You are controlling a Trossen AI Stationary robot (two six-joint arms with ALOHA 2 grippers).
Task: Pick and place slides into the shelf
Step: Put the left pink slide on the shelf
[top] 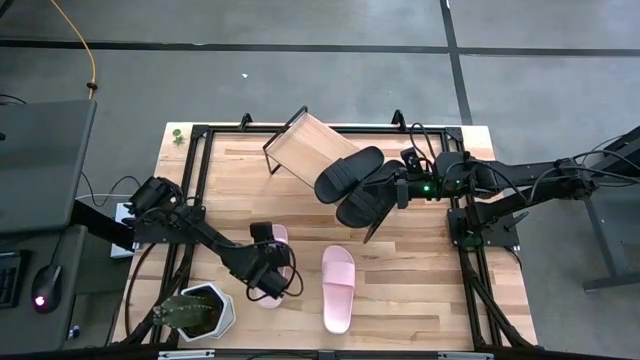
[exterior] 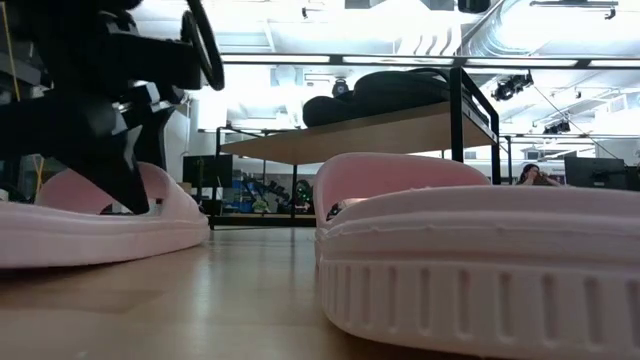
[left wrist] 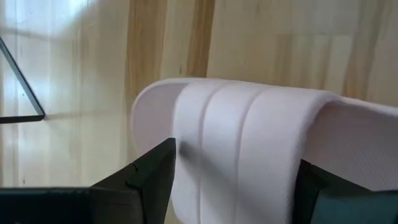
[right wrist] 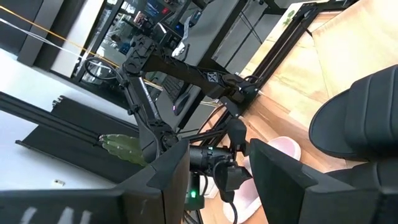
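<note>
Far left, off the wooden surface (top: 400,300): grey desk edge with a dark computer mouse (top: 41,300). At the surface's near-left corner, a green spiky cactus in a white faceted pot (top: 195,312).

Left gripper (top: 272,272) is low over a pale pink slip-on slide (top: 275,290) lying flat on the surface; its fingers (left wrist: 149,177) stand wide on either side of the ribbed strap, and whether they press it cannot be told. The slide rests on the surface, not lifted.

Just right of it, apart, a second pale pink slide (top: 338,288) lies flat, nothing on it.

Behind, the slanted light wood shelf board on a black wire frame (top: 305,145) carries one black slide (top: 348,172) at its right end. A second black slide (top: 370,198) lies against the first; right gripper (top: 395,192) is at its right end, jaws partly apart. A grip cannot be confirmed.

Black metal framing borders the surface on both sides. No readable writing or labels.
</note>
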